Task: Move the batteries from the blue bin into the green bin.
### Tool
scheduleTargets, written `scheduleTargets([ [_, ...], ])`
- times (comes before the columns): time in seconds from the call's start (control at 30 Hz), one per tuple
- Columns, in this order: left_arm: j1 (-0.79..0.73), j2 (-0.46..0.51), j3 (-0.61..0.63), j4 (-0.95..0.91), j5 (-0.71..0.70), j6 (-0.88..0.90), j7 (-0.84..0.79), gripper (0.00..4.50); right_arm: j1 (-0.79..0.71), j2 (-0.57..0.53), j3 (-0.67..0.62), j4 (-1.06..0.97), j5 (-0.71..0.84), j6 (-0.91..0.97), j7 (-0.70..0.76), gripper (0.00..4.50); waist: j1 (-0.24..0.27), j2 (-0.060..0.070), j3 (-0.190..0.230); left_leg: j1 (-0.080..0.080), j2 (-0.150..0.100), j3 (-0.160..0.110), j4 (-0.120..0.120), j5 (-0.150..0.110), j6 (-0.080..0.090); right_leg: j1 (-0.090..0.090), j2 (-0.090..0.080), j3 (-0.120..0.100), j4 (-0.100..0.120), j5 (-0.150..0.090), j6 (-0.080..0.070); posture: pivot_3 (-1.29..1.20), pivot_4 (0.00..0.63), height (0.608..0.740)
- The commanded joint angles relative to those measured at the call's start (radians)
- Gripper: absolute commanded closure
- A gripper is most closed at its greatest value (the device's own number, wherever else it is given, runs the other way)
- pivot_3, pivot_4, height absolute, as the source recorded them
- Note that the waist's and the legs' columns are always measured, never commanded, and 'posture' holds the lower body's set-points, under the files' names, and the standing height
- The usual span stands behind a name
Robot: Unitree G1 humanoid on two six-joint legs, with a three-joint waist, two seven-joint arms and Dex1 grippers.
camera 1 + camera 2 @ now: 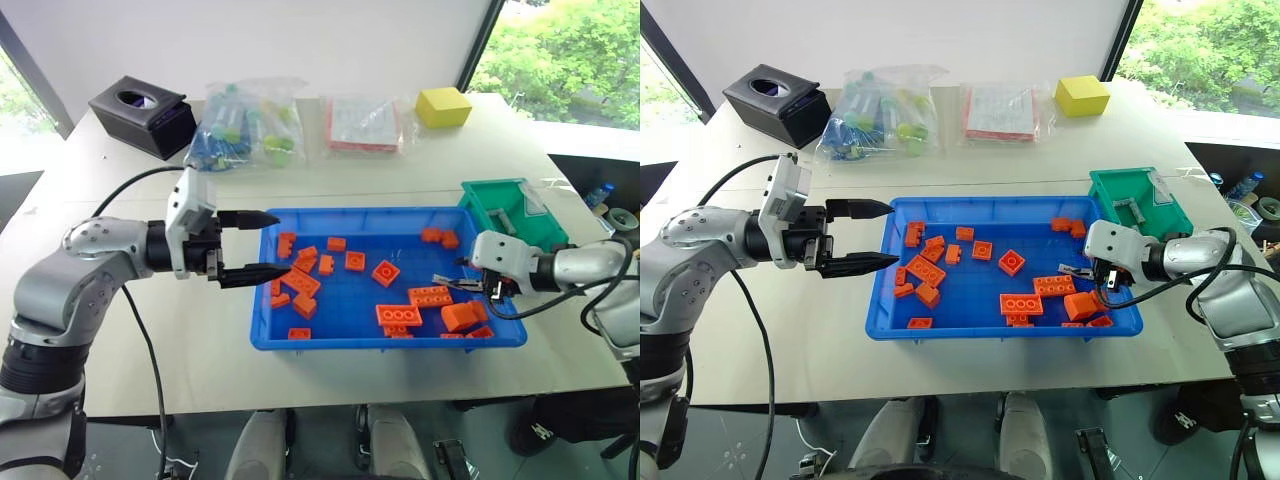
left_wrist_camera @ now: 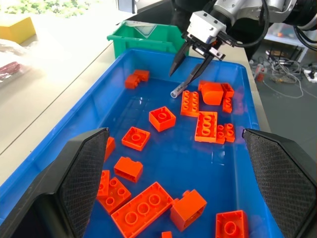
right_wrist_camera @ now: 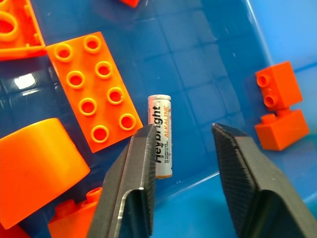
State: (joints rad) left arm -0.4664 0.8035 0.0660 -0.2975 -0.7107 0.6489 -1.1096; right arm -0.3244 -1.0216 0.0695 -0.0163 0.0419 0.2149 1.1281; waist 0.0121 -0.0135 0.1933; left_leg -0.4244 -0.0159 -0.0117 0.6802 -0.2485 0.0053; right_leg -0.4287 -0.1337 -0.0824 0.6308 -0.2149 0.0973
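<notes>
A slim silver-white battery (image 3: 160, 119) with printed lettering lies on the floor of the blue bin (image 1: 380, 343), beside a flat orange brick (image 3: 91, 89). My right gripper (image 3: 182, 131) hangs low over it at the bin's right end. Its fingers stand apart, narrowly open. One finger (image 3: 133, 178) covers part of the battery, and blue floor shows in the gap. In the left wrist view the battery (image 2: 177, 90) lies at that gripper's (image 2: 181, 79) tips. My left gripper (image 1: 272, 243) is open and empty over the bin's left rim. The green bin (image 1: 505, 205) stands at the blue bin's far right corner.
Several orange studded bricks (image 1: 398, 315) are scattered across the blue bin. At the back of the table are a black box (image 1: 140, 112), two clear plastic bags (image 1: 245, 125) and a yellow block (image 1: 443, 106). The table's front edge runs close below the blue bin.
</notes>
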Motion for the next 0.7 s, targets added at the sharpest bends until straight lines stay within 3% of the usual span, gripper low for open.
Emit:
scheduleTargets([
  [0.03,-0.02,0.003,0.026,-0.01,-0.007,-0.017,-0.004,0.0,-0.03,-0.029,0.013,-0.061,-0.01,0.016,0.04,2.8,0.0,0.0,0.0,0.0,0.0,0.0,0.0,0.0,0.0,0.0,0.0,0.0,0.0,0.0,0.0,0.0,0.15,0.692],
  [0.4,-0.018,-0.012,0.026,-0.008,-0.001,-0.03,0.006,0.0,-0.117,-0.038,0.118,-0.066,-0.138,0.018,0.066,2.8,0.0,0.0,0.0,-0.001,0.0,0.0,0.0,0.0,0.0,-0.001,0.0,0.0,0.0,0.0,0.0,0.0,0.15,0.692],
  [0.7,-0.002,-0.021,0.035,-0.024,-0.006,-0.03,0.027,0.0,-0.168,-0.076,0.107,-0.091,-0.139,0.015,0.136,2.8,0.001,0.0,0.0,-0.001,0.0,0.0,0.0,0.0,0.0,-0.001,0.0,0.0,0.0,0.0,0.0,0.0,0.15,0.692],
])
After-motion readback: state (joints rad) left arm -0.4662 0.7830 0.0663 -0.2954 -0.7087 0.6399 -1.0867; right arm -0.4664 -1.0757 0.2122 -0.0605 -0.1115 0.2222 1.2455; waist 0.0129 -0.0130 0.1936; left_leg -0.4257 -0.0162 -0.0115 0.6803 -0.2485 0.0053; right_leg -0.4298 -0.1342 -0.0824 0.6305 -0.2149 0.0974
